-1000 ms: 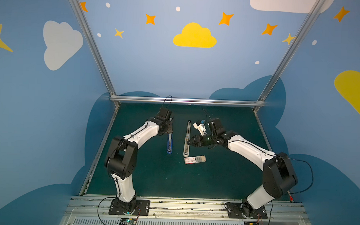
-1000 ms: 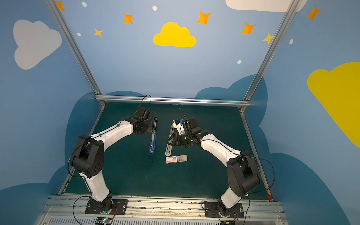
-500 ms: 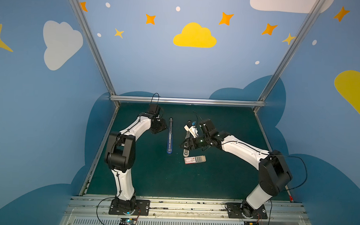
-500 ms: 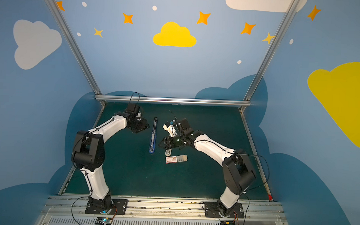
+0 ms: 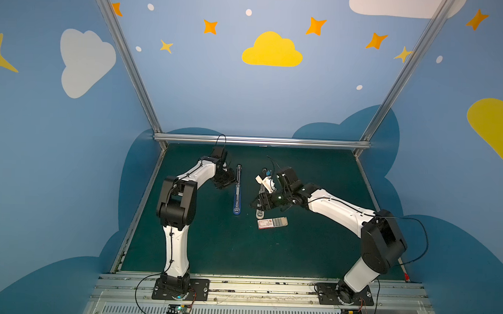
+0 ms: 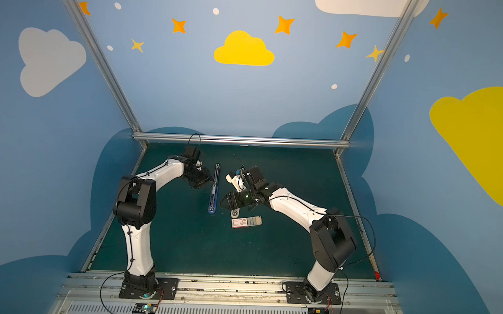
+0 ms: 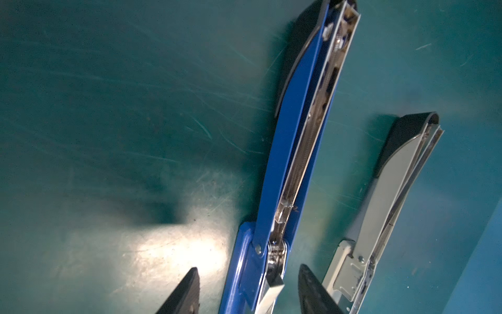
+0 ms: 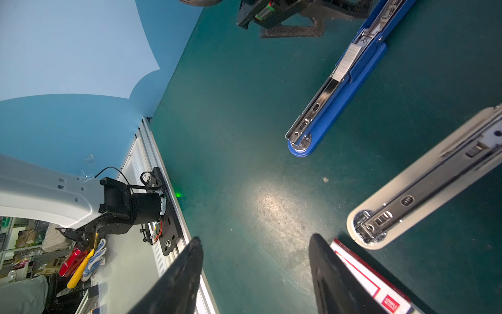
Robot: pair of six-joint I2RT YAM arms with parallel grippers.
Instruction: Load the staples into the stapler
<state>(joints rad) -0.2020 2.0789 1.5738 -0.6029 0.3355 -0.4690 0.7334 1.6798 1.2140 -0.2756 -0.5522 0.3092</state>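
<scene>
A blue stapler (image 5: 237, 191) (image 6: 213, 191) lies opened flat on the green mat, and a ribbed silvery strip (image 8: 347, 62) sits in its metal channel. My left gripper (image 7: 248, 267) (image 5: 229, 181) is open, its fingers spread on either side of the blue stapler's hinge (image 7: 275, 250) without touching it. A grey stapler (image 5: 260, 212) (image 8: 423, 185) lies opened beside it. The white-and-red box (image 5: 272, 222) (image 6: 246, 222) has its tray slid out, showing grey staples (image 5: 279, 221). My right gripper (image 8: 256, 238) (image 5: 257, 202) hangs open over bare mat next to the box, holding nothing.
The mat (image 5: 212, 248) is bounded by blue walls on three sides and by an aluminium rail (image 5: 254, 283) along the front, where both arm bases are bolted. The left arm's base (image 8: 163, 212) shows in the right wrist view, with clutter beyond the rail.
My left gripper drew away to the left, came back to the blue stapler's hinge and opened wider. The right arm shifted left toward the staplers and box.
</scene>
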